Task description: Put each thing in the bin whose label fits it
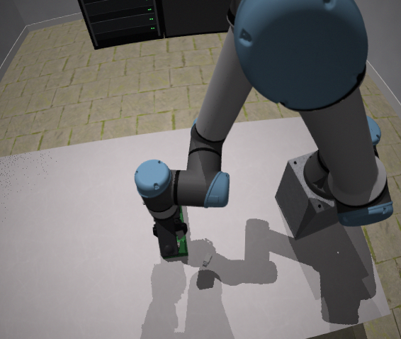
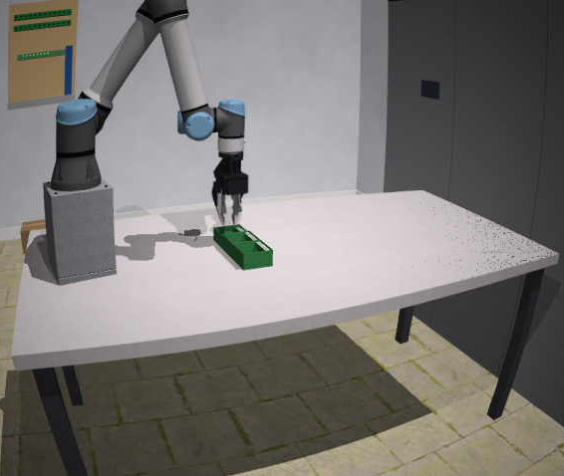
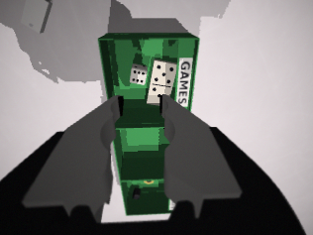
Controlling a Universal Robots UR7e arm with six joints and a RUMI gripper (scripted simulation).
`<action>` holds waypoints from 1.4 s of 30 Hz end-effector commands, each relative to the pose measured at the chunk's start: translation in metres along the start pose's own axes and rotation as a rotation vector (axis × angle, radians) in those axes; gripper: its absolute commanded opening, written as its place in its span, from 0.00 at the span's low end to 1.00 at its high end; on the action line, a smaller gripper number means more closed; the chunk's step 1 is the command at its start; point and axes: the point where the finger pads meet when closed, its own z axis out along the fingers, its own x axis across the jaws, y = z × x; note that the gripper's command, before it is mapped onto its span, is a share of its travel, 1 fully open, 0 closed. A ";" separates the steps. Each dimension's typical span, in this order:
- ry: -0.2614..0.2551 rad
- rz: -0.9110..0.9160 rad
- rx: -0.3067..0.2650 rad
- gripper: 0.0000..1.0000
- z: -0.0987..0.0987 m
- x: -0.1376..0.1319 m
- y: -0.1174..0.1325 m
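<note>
While our gripper (image 3: 140, 109) hangs slightly open and empty above the bin (image 3: 110, 73), a domino (image 3: 161, 80) and a die (image 3: 138, 74) lie in its GAMES part. We judge one small thing (image 2: 190, 232) on the table (image 2: 323, 266) remains to sort.

Domino (image 3: 161, 81) and die (image 3: 138, 75) — inside GAMES bin (image 3: 192, 58)

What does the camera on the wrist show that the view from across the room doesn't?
Only the wrist view shows inside the green bin: a domino and a die in the compartment labelled GAMES, plus something small in the nearest compartment. Only the room view shows the whole arm, its grey pedestal, the table and a wall poster. Both show the gripper above the bin, holding nothing.
</note>
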 end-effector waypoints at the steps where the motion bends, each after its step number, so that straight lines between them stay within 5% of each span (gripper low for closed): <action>1: 0.001 0.000 0.000 0.19 -0.009 0.000 0.000; 10: 0.001 0.000 0.000 0.19 -0.011 0.000 0.000; 11: 0.001 0.000 0.000 1.00 -0.015 0.000 0.000; 42: 0.001 0.000 0.000 1.00 -0.123 0.000 0.000</action>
